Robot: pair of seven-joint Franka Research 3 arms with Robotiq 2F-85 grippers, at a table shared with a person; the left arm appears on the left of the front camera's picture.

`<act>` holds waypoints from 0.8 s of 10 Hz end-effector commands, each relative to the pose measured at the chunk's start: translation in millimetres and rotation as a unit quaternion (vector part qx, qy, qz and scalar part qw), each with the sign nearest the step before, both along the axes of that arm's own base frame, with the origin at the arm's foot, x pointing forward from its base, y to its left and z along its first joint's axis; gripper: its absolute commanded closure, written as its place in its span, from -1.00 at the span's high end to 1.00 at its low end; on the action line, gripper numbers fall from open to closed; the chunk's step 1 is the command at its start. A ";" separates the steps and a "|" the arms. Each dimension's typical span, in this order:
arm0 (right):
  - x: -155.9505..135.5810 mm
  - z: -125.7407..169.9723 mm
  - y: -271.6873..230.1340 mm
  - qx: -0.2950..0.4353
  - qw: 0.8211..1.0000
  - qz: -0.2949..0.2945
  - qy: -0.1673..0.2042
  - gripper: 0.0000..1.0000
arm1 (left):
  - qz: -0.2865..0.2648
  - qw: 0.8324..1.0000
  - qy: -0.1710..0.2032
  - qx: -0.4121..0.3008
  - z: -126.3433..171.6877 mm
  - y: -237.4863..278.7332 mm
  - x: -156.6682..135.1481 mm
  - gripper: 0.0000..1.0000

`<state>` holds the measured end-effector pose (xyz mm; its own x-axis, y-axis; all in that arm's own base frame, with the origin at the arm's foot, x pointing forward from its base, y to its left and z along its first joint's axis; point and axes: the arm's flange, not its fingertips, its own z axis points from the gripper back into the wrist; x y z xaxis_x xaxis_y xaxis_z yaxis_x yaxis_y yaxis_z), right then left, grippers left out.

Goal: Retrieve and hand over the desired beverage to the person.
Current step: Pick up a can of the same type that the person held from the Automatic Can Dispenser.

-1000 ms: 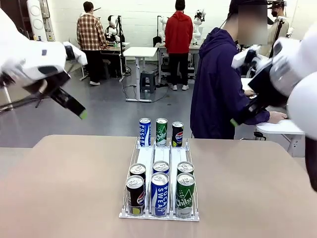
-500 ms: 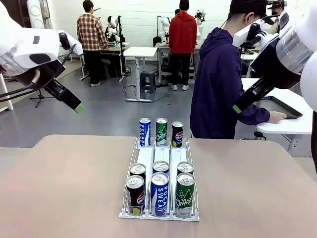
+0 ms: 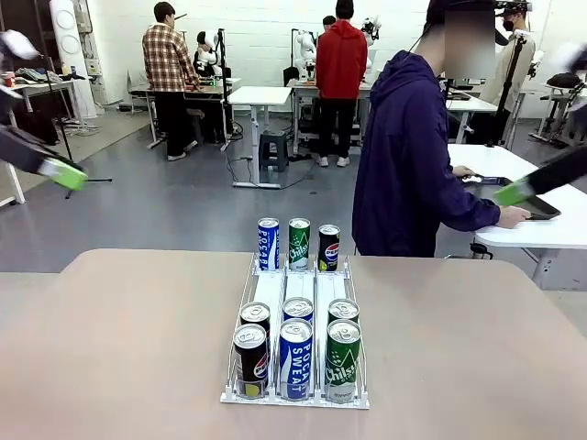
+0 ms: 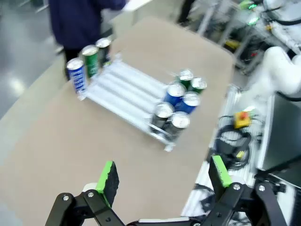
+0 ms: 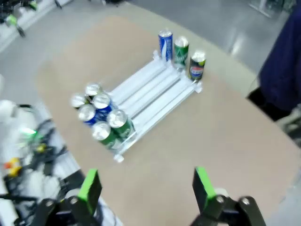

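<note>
Both claws hung high off the counter (image 3: 119,348), nothing held. The left claw (image 4: 164,174) had its fingers spread wide and empty, looking down on the rack (image 3: 271,291) from well above. The right claw (image 5: 146,184) was the same: wide, empty, well apart from any can.

The rack sat lower centre in the front view. At its near end were two dark cola cans (image 3: 250,351) in the left lane, two blue cans (image 3: 295,356) in the middle and two green cans (image 3: 342,357) on the right. The far row (image 3: 299,242) held one of each.

The person (image 3: 408,156) stood at the counter's far edge, upper right of centre. They were turned toward a side table (image 3: 550,234), with a hand (image 3: 514,216) resting there. No pointing was visible, so which drink was wanted couldn't be told.

This looked like the very start, with the target unpicked. Best to wait for a clear cue before committing. Then take the frontmost can of that lane with the claw on its side. Come down with the fingers straddling only that can, since the neighbours touch. Lift it straight up before swinging toward the person.
</note>
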<state>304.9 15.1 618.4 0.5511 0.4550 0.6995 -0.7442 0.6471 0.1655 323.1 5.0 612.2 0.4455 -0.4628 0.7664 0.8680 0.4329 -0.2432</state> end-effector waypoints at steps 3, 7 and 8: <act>-3.0 21.3 -79.0 0.070 0.992 -0.102 0.025 1.00 | 0.061 0.996 0.054 -0.042 18.8 64.0 -3.4 1.00; -8.5 22.7 -96.3 0.067 0.992 -0.101 0.018 1.00 | 0.059 0.995 0.059 -0.052 18.2 79.0 -6.9 1.00; -8.5 22.7 -96.3 0.067 0.992 -0.101 0.018 1.00 | 0.059 0.995 0.059 -0.052 18.2 79.0 -6.9 1.00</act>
